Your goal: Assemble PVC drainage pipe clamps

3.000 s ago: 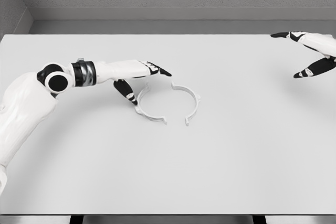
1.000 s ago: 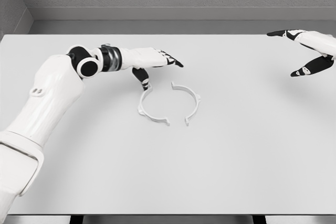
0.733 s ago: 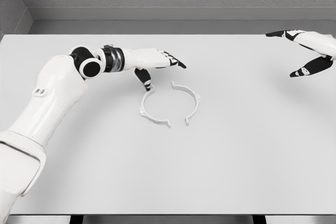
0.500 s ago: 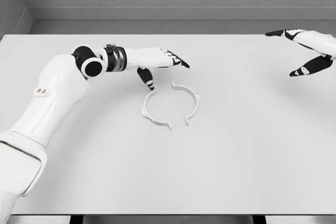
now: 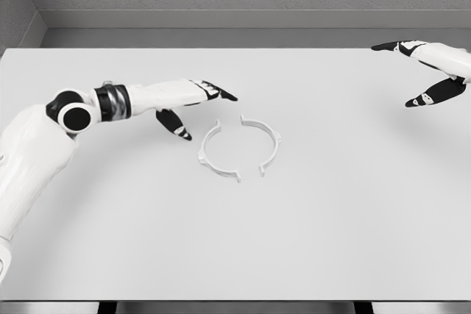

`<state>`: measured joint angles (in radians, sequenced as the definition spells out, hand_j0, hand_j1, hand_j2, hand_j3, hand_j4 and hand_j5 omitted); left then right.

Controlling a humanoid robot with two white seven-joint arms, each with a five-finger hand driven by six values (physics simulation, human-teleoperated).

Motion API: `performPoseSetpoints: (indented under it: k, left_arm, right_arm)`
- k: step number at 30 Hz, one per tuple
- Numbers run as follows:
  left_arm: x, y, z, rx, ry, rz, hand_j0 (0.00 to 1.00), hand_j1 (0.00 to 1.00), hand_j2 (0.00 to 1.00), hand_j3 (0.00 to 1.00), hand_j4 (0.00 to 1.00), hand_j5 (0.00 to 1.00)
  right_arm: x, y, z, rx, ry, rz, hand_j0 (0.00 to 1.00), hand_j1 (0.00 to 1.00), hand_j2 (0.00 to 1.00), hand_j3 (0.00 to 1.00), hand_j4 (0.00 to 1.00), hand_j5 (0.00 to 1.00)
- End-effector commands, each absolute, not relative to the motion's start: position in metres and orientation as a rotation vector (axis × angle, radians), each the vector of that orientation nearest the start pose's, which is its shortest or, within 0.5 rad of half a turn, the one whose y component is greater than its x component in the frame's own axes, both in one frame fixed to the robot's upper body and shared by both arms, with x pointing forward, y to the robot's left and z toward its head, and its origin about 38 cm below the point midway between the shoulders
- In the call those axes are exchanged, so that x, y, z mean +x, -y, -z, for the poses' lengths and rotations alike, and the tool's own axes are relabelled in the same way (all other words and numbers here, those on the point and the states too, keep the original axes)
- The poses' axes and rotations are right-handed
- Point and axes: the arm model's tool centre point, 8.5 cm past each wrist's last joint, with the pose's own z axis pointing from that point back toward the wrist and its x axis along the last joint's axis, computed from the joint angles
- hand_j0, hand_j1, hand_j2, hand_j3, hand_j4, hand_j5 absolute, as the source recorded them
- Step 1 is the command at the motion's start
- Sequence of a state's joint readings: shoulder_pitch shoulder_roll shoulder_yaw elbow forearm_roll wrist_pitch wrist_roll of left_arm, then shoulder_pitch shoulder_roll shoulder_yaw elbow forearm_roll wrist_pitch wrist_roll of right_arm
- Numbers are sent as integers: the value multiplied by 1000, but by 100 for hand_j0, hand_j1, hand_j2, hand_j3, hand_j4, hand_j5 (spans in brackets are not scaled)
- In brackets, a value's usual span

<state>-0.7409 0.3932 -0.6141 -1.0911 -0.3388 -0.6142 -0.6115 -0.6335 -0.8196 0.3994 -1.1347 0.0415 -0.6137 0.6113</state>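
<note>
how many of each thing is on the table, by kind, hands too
clamp halves: 2, left clamp half and right clamp half, apart on the table
robot hands: 2, left hand and right hand, both open
total: 4

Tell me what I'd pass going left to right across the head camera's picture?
Left hand → left clamp half → right clamp half → right hand, all over the white table.

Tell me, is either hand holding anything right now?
No. The left hand is open beside the left clamp half, apart from it; the right hand is open and empty.
</note>
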Motion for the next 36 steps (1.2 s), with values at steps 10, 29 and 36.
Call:
performPoseSetpoints:
  k: [10,29,36]
  left_arm:
    - [485,-191,-148,49,1502,1892,100,100,100,100,100,100]
    - [469,-190,-148,29,1521,1932,100,100,100,100,100,100]
    - [463,-181,-135,-7,1494,1954,100,100,100,100,100,100]
  right_arm:
    - [459,406,-241,-319,1540,-1548,100,100,100,100,100,100]
    - [459,405,-240,-316,1540,-1551,100,100,100,100,100,100]
    - [458,405,-240,-314,1540,-1552,100,100,100,100,100,100]
